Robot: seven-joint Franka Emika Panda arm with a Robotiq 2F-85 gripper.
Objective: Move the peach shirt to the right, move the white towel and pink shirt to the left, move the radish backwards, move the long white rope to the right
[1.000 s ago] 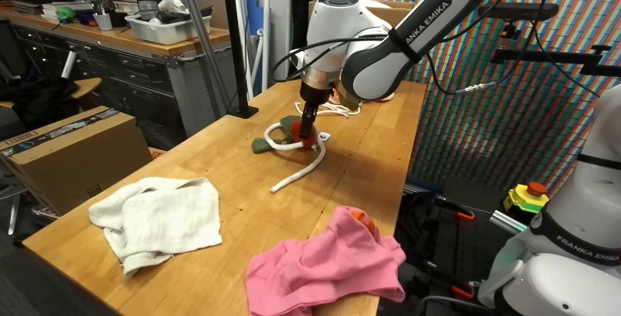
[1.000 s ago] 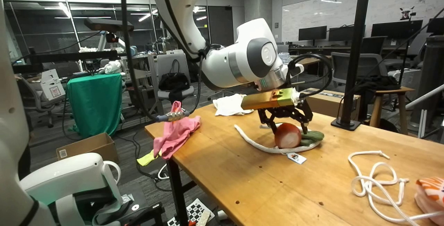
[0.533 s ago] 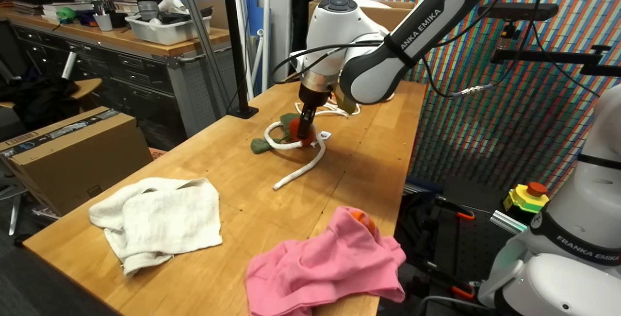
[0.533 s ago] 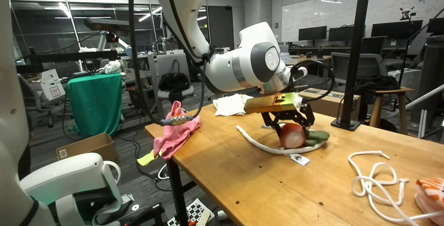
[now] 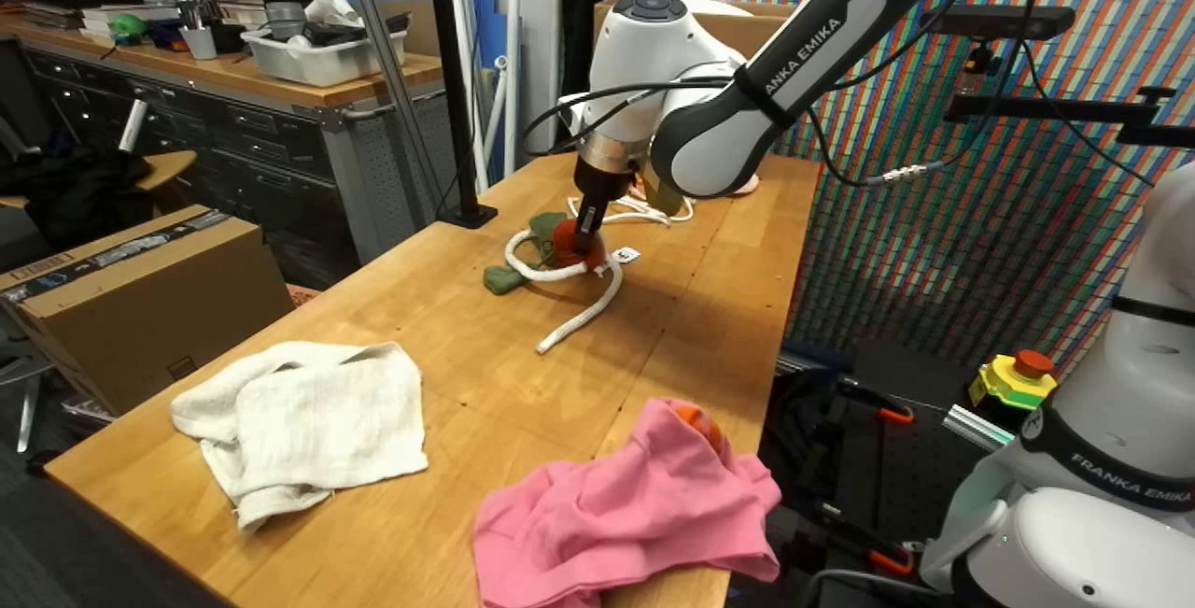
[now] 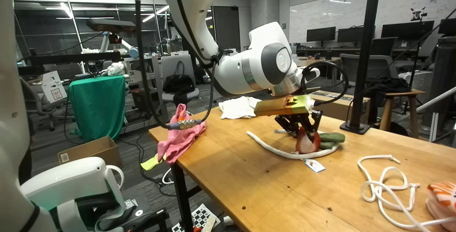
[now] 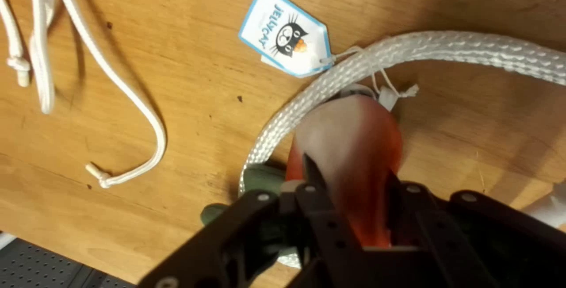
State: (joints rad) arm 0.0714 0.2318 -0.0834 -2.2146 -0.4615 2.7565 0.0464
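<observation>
- Running lengthwise through an exterior view, the table shows its left edge, right edge, near left corner, near end and far end;
- arm reaching in across the right edge, its wrist bent down over the middle of the table;
- pink shirt heaped on the near part of the right edge, partly hanging over; something orange shows in its top fold, too hidden to name;
- towel lying rumpled by the near left corner, well apart from the pink shirt;
- peach shirt lying toward the far end; both exterior views show only part of it;
- gripper pointing down, its two fingers closing on the radish; the red body is in between them;
- rope, white, thick and braided, curling on the table round the radish, close by its pale end; a free end trails toward the table's near end; whether the rope runs over or under the leaves I cannot tell;
- cord, thinner and white, lying in loose loops between the radish and the peach shirt, a strand running up beside the latter;
- radish about midway between the left and right edges, its leaves turned toward the left edge; it sits low at the table top, touching or not I cannot tell;
- tag lying just beside the rope, printed with a cat's face; its string crosses the rope toward the radish's pale end.
</observation>
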